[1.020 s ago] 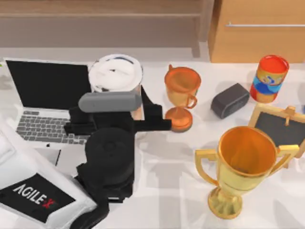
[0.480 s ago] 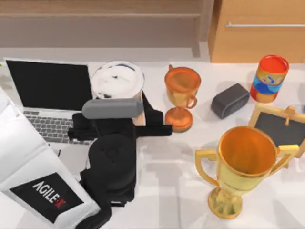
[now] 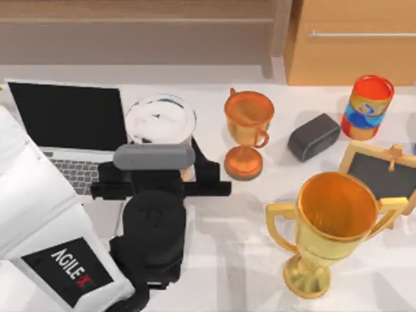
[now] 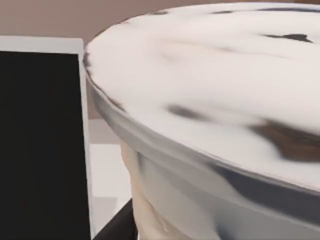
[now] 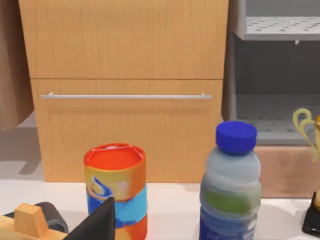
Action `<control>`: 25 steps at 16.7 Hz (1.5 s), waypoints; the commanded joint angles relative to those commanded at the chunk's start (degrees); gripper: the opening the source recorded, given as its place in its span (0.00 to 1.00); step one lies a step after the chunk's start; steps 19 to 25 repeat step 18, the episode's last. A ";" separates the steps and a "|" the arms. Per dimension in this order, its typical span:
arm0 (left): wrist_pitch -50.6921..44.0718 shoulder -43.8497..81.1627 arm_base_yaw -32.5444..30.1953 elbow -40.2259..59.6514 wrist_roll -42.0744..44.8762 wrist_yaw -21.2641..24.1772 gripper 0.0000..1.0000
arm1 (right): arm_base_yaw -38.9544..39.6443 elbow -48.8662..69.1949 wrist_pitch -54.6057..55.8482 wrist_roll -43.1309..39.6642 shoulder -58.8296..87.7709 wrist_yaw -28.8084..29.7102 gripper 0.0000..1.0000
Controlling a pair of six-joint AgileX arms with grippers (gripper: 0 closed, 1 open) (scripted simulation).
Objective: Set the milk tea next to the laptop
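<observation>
Since a second ago the milk tea (image 3: 160, 121) has dropped slightly toward the near side of the table and sits lower beside the laptop (image 3: 65, 133), while the white left arm has swung further over the keyboard. The left gripper (image 3: 170, 170) stands just in front of the cup, its black fingers reaching along the tan body, and looks to be pinching it. In the left wrist view the lid (image 4: 220, 95) looms close with the laptop's black screen (image 4: 40, 145) right alongside.

The step in hand looks like the final placement. To do it well, keep the cup upright, settle its base flat on the table just to the right of the laptop without nudging the screen edge, and steer clear of the small copper trophy (image 3: 247, 133) on the cup's other side before letting go.

The cup is lidded, so its contents are hidden. Both trophy bowls, the small one and the large gold trophy (image 3: 335, 224), look empty. The red and blue canister (image 3: 368, 107), far right of the laptop, is capped.
</observation>
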 joint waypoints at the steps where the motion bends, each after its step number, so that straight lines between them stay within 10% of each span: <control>1: 0.00 0.00 0.00 0.00 0.00 0.00 0.15 | 0.00 0.00 0.00 0.00 0.00 0.00 1.00; 12: 0.00 0.00 0.00 0.00 0.00 0.00 0.98 | 0.00 0.00 0.00 0.00 0.00 0.00 1.00; 25: 0.00 0.00 0.00 0.00 0.00 0.00 1.00 | 0.00 0.00 0.00 0.00 0.00 0.00 1.00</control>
